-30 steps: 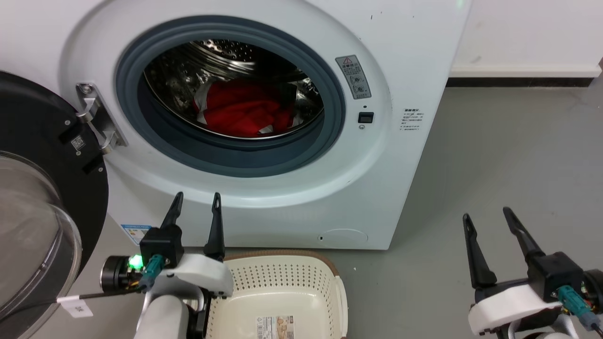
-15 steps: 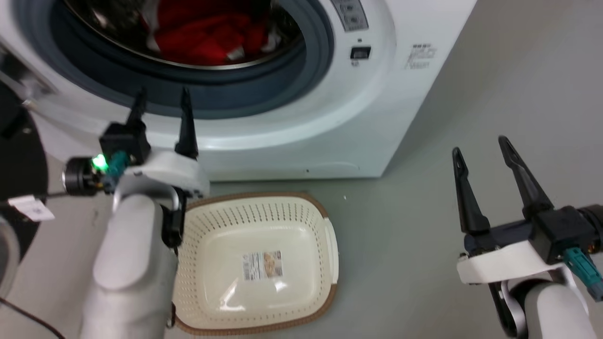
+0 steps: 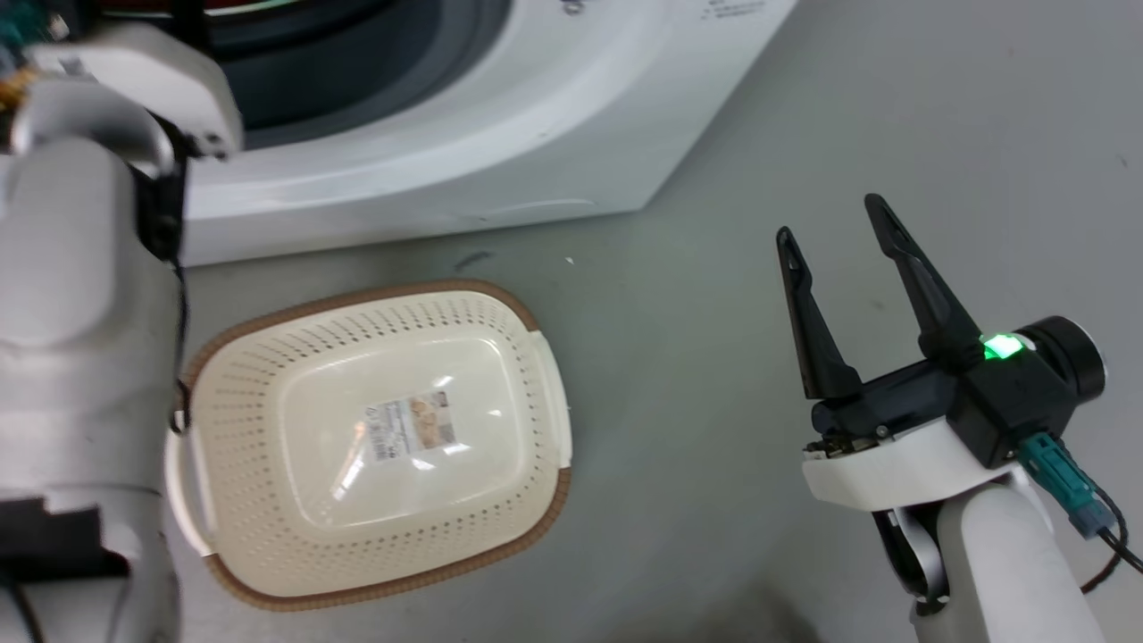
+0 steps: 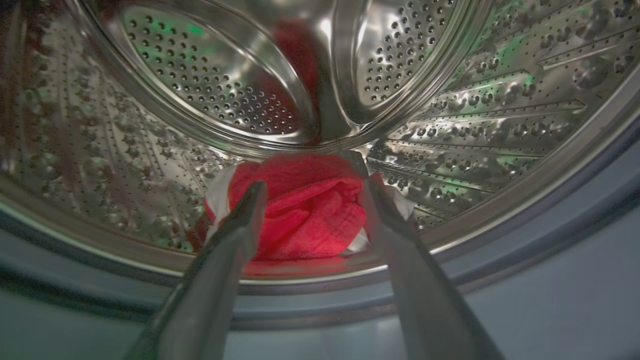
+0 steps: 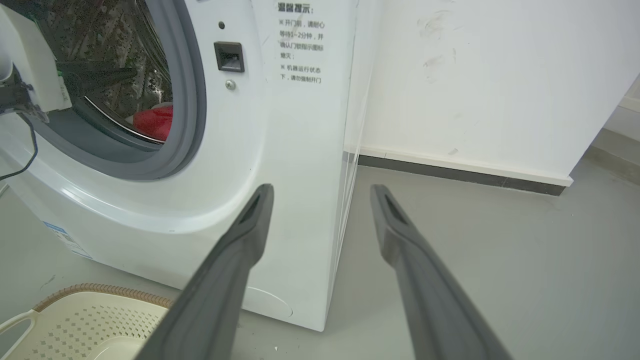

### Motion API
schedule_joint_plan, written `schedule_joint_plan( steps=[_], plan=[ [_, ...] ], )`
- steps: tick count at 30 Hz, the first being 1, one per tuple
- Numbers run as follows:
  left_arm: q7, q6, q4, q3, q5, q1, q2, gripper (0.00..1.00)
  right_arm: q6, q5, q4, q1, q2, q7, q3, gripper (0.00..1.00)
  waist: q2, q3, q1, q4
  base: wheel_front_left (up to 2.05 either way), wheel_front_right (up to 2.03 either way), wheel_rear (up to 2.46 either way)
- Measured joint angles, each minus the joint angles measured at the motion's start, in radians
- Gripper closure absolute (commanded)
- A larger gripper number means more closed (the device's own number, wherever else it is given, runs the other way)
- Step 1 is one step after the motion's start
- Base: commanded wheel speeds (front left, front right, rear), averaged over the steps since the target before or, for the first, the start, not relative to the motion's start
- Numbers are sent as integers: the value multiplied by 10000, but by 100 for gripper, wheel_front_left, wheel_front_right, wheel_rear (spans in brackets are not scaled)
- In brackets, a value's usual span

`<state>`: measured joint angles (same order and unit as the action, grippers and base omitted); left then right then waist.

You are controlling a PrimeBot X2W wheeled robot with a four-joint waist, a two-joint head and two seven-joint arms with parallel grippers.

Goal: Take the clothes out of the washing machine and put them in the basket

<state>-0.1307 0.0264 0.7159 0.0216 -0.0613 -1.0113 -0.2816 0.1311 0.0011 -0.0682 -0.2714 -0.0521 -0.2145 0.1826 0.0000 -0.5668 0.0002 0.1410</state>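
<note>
washing machine (image 5: 295,165) front | printed notice (image 5: 300,45) headed 温馨提示 | basket (image 3: 239,402) label (image 3: 412,427) too small to read

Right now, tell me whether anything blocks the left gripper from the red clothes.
Nothing visible does. The left gripper is open and points straight at the red clothes lying low in the drum.

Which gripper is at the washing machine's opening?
The left gripper, open, pointing into the drum at the red clothes; the right gripper, also open, hangs over the floor beside the washing machine.
</note>
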Motion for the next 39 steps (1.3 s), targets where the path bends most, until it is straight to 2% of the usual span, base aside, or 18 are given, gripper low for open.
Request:
schedule_joint_plan(
  steps=[9, 22, 31, 37, 38, 39],
  plan=[
    [1505, 198, 1296, 219, 366, -2237, -1202, 0, 0, 477, 408, -534, 2, -334, 562, 0, 0, -975, 0, 1022, 0, 0, 0],
    [4713, 690, 1561, 991, 1049, -4939, -2596, 0, 0, 1047, 393, -804, -4, -464, 1026, 0, 0, -2055, -1, 2094, 0, 0, 0],
    [7133, 968, 1511, 1503, 1168, -5309, -3616, 0, 0, 1482, 299, -917, 2, -481, 1375, 0, 0, -2544, 0, 2682, 0, 0, 0],
    [8379, 874, 980, 1476, 945, -4872, -3935, 0, 0, 1549, 224, -917, 2, -483, 1390, 0, 0, -2742, -1, 2850, 0, 0, 0],
    [8635, 819, 894, 1430, 915, -4810, -3956, 41, 0, 1576, 222, -917, 2, -483, 1402, 0, 0, -2753, -1, 2860, 0, 0, 0],
    [8778, 681, 734, 1361, 867, -4728, -3963, 66, 0, 1582, 217, -917, 0, -483, 1406, 0, 0, -2760, -1, 2865, 0, 0, 0]
  ],
)
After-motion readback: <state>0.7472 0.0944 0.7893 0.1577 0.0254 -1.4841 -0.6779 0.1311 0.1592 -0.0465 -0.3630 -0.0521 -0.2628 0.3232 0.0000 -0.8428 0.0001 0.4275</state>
